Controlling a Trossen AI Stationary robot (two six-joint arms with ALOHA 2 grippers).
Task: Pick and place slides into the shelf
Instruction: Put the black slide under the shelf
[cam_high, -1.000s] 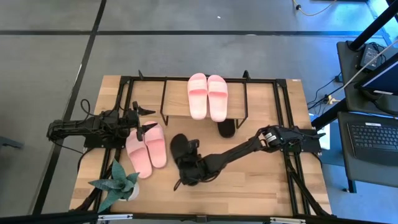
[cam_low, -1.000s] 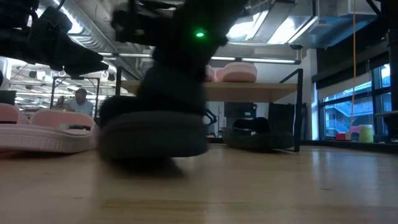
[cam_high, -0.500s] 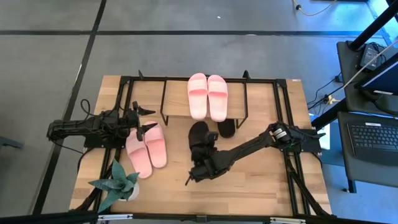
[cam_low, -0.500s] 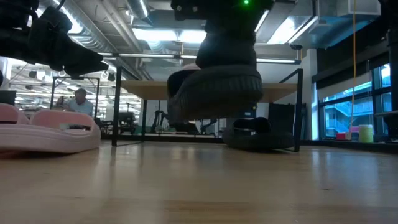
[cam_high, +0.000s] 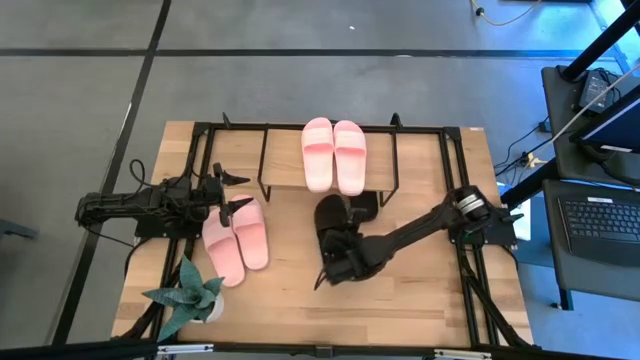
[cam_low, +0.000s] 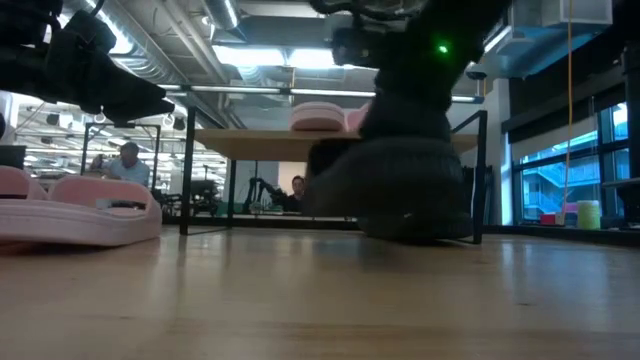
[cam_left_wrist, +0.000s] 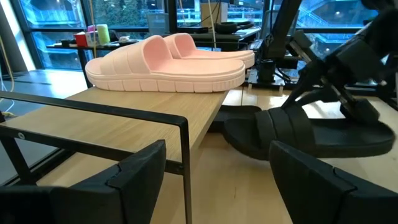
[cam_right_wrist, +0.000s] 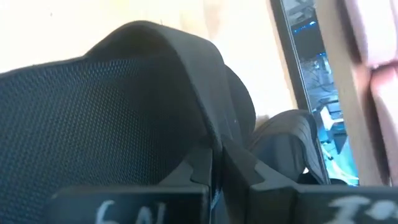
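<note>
High view: your right gripper, fingers clamped on a black slide, carries it; next, slip it under the shelf beside its mate.

A light wooden table fills the frame's centre. On it: the black-framed shelf at upper centre, pink slides at left, a potted plant lower left.

One pair of slides lies on the shelf at upper centre, another pair on the counter at lower left.
</note>
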